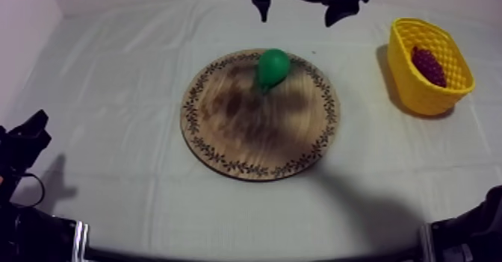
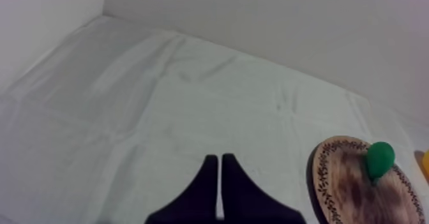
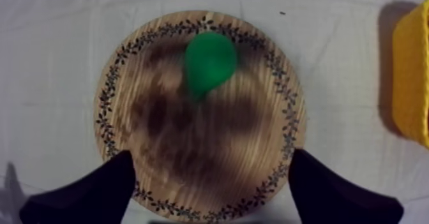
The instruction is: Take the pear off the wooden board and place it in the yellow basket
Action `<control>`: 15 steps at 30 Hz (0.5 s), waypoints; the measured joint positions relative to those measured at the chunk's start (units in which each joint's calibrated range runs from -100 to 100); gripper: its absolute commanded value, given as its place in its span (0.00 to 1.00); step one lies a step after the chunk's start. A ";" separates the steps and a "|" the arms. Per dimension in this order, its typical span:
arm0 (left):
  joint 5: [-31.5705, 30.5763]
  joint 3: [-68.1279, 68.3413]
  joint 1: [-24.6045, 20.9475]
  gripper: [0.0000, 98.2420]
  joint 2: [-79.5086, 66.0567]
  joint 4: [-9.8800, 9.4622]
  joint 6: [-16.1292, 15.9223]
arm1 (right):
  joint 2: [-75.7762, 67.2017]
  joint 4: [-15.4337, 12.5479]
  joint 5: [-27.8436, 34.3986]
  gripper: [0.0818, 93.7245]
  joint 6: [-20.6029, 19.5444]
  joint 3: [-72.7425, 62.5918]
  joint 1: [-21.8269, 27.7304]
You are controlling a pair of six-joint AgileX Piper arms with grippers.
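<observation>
**Hovering spread over the pear (image 1: 273, 67)**

It lies near the far rim of the wooden board (image 1: 246, 138). My right jaws hang wide apart above, I judge to straddle it; my left jaws rest pressed together, clear. The yellow basket (image 1: 418, 93) stands beside, grapes (image 1: 429, 65) inside.

Green pear (image 1: 273, 66); brown wooden board (image 1: 246, 142), dark leaf-patterned rim (image 1: 189, 116); yellow lattice basket (image 1: 412, 78); grey-white cloth (image 1: 112, 86).

My right gripper (image 3: 210, 155) over wooden board (image 3: 255, 143), fingers spread wide, nothing between them, tips at patterned rim. Green pear (image 3: 209, 60) on board near opposite rim. Yellow basket (image 3: 412, 80) beside board, on cloth (image 3: 57, 60).
</observation>
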 measured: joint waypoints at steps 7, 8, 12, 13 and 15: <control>0.00 0.00 0.00 0.00 0.00 0.00 0.00 | 3.83 -0.20 -0.59 0.76 -3.26 -2.04 -0.11; 0.00 0.00 0.00 0.00 0.00 0.00 0.00 | 4.34 -0.20 -0.50 0.76 -3.71 -2.54 0.01; 0.00 0.00 0.00 0.00 0.00 0.00 0.00 | 5.68 0.11 -0.21 0.75 -5.11 -4.10 0.40; 0.00 0.00 0.00 0.00 0.00 0.00 0.00 | 5.82 0.24 -0.11 0.75 -5.22 -4.27 0.48; 0.00 0.00 0.00 0.00 0.00 0.00 0.00 | 6.33 0.32 0.02 0.74 -5.41 -4.61 0.58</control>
